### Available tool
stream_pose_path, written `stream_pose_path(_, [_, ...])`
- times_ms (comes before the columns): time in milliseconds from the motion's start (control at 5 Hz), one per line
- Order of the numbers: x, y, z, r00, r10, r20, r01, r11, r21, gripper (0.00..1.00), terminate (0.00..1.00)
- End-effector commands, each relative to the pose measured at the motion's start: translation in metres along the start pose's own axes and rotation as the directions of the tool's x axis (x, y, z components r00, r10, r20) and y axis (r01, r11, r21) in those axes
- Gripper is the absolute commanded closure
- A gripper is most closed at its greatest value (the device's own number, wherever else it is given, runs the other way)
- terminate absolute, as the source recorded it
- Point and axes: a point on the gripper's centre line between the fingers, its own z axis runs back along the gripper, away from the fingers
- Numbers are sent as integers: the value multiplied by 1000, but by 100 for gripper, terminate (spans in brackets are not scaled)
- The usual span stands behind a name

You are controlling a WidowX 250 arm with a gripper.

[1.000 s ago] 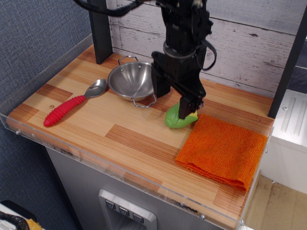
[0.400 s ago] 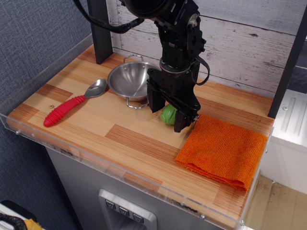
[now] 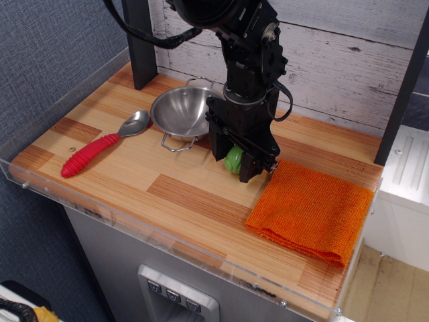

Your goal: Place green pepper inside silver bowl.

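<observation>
My gripper (image 3: 234, 161) clamps the green pepper (image 3: 233, 159) low over the wooden counter (image 3: 134, 168), just right of the silver bowl (image 3: 181, 112). Grasp made, I judge; next comes lifting and carrying left over the rim.

The silver bowl (image 3: 184, 111) stood on the worktop (image 3: 167, 194), toward its back. A spoon (image 3: 104, 143) lay on the worktop left of the bowl, with its head just beside the bowl's rim. The green pepper (image 3: 234, 159) was to the right of the bowl and a little nearer the front, between the jaws of the gripper (image 3: 235, 161). A cloth (image 3: 312, 210) lay farther right of the bowl, beyond the pepper and nearer the front edge.
</observation>
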Motion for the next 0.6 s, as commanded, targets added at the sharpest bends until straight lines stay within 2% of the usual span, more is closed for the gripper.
stream_pose_path(0, [0,7,12,999,2,40,-3,999,35,100,0])
stream_pose_path(200, [1,7,13,999,2,49,-4,999,39,100,0])
stream_pose_path(400, [5,10,25,996,23,87,-26,999,44,100,0])
